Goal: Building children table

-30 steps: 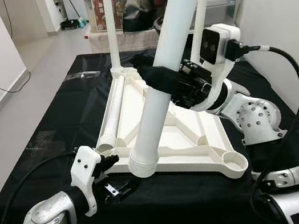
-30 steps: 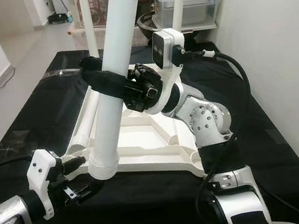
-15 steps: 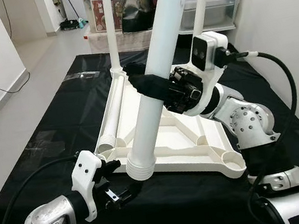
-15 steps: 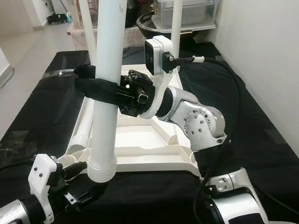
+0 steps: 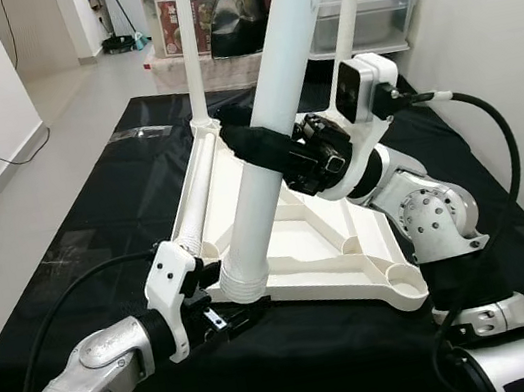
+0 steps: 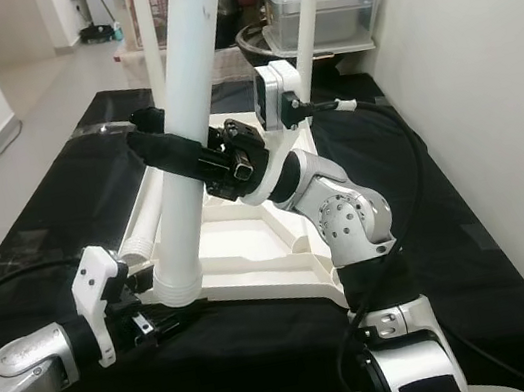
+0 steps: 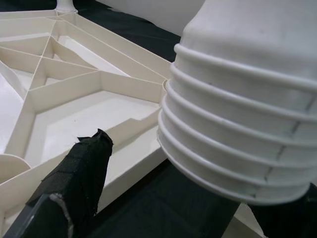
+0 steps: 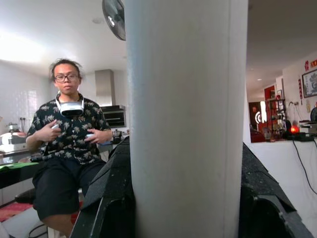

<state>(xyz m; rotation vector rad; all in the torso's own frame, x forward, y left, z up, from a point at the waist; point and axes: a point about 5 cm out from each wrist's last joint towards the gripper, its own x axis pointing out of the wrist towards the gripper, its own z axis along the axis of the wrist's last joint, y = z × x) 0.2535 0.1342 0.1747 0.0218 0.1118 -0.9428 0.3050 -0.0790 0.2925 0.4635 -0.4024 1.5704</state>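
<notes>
1. My right gripper (image 5: 269, 149): both black fingers closed around the white table leg (image 5: 270, 123), clamped at mid-length; the leg stands tilted, its top leaning away from me and toward my right.
2. Threaded end (image 7: 237, 144) of that leg: ribbed, hanging just above the near left corner of the upturned white tabletop (image 5: 300, 240), not seated in it.
3. My left gripper (image 5: 224, 316): low at the near edge of the tabletop, right beside the threaded end. Both padded fingers show in the wrist view, one partly hidden behind the leg, holding nothing; the pair stands open.
4. Tabletop: underside up on the black cloth (image 5: 69, 250), ribs showing.
5. Two further legs (image 5: 190, 46) stand upright in the far corners; another lies along the left rim.
6. A person (image 8: 69, 148) sits in the background.
</notes>
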